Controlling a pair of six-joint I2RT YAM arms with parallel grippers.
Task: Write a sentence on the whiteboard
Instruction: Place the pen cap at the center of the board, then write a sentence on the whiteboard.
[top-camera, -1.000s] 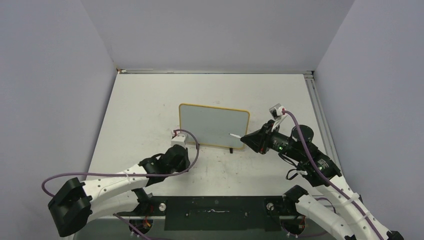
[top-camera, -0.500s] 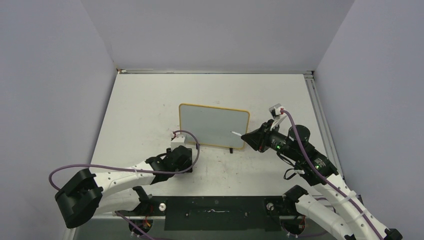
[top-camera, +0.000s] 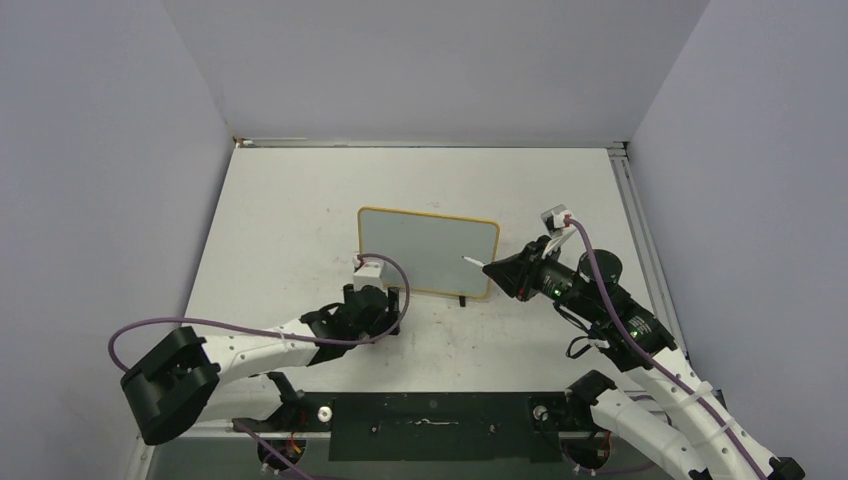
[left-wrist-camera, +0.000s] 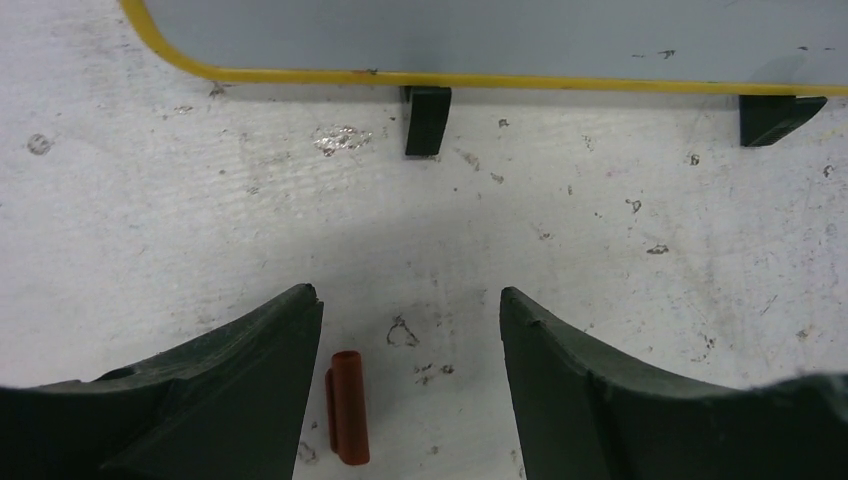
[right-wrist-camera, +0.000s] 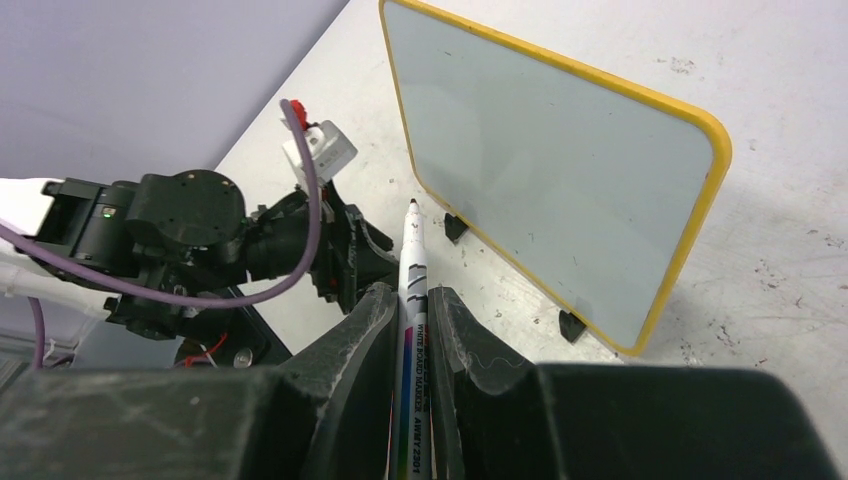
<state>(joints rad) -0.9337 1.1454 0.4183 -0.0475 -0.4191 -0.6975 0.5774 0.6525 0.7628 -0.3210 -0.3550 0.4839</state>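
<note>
Left gripper (left-wrist-camera: 408, 305) has shifted nearer the whiteboard (top-camera: 428, 250) and spread apart, leaving one red cap (left-wrist-camera: 347, 407) on the surface (left-wrist-camera: 600, 250). Right gripper (right-wrist-camera: 410, 294) clamps one marker (right-wrist-camera: 411, 258), bare tip toward the blank board, likely ready to write. Whiteboard stands mid-surface, propped on two black feet (left-wrist-camera: 427, 118).

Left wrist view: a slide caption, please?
Left pincer open over the table, red cap lying beside one finger, whiteboard and its black feet ahead.

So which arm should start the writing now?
Right. The right end effector grips the uncapped marker, tip close to the whiteboard. The left end effector is open and empty, over the red cap.
</note>
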